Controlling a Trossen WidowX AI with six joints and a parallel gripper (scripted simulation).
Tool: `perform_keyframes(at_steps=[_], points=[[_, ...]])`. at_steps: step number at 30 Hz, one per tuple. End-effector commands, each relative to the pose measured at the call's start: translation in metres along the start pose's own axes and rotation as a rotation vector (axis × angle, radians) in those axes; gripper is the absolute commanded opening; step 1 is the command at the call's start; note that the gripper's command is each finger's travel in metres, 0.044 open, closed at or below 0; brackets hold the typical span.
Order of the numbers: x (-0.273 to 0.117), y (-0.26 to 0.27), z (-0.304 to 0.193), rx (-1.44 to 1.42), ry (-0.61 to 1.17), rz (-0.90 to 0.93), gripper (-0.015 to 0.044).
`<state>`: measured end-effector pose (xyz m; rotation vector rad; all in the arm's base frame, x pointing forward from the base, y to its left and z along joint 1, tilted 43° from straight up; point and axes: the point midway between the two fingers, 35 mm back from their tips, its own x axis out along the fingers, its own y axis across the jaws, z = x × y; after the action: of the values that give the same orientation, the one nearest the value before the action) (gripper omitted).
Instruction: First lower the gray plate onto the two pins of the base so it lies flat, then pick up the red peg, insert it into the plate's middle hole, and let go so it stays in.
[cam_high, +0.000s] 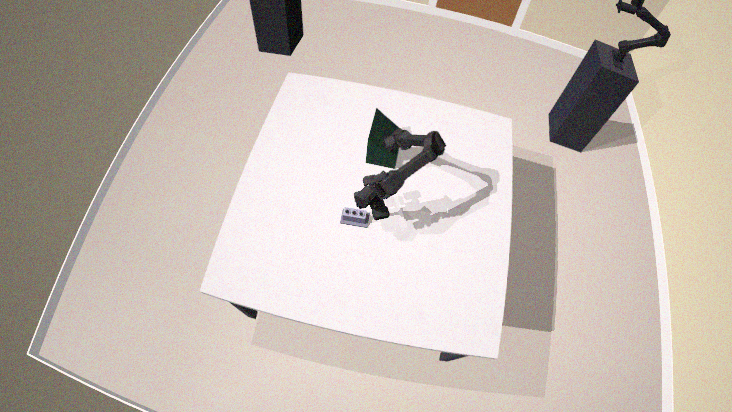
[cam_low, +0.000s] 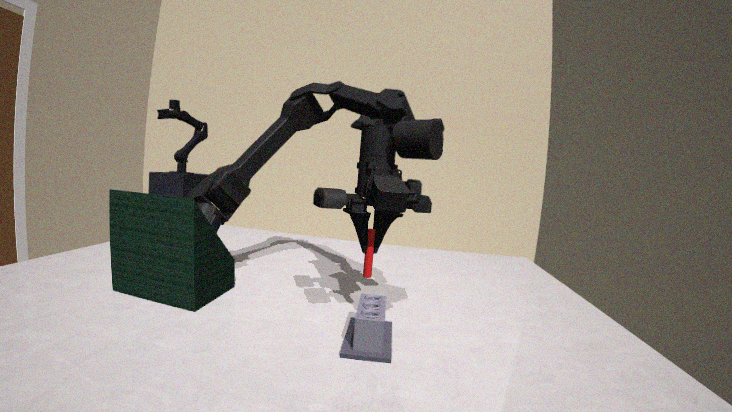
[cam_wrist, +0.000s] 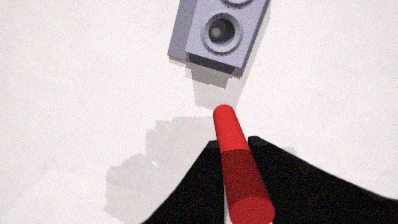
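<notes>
My gripper (cam_low: 370, 249) (cam_wrist: 233, 143) is shut on the red peg (cam_low: 367, 267) (cam_wrist: 231, 132). The peg points down, its lower end sticking out below the fingertips, in the air. The gray plate (cam_high: 350, 210) (cam_low: 360, 311) (cam_wrist: 196, 46) appears to lie flat on top of the base (cam_high: 353, 223) (cam_low: 369, 356) (cam_wrist: 179, 36), its three holes facing up. In the wrist view a lighter round pin end shows inside the nearest end hole; the middle hole is mostly cut off at the top edge. In the exterior view the peg is behind the base and higher than the plate.
A green block (cam_high: 378, 143) (cam_low: 152, 248) stands beside the arm's mount on the white table (cam_high: 307, 271) (cam_low: 461, 358). A second arm (cam_high: 660, 38) (cam_low: 197, 134) stands on a dark pedestal (cam_high: 589, 99) beyond the table.
</notes>
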<state>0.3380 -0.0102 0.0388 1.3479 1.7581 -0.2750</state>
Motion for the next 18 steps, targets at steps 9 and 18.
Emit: perform_keyframes(at_steps=[9,18], points=[[0.001,-0.007,0.036,-0.006,0.001,-0.001,0.0000],[0.005,-0.015,0.063,-0.008,0.006,0.000,0.0000]])
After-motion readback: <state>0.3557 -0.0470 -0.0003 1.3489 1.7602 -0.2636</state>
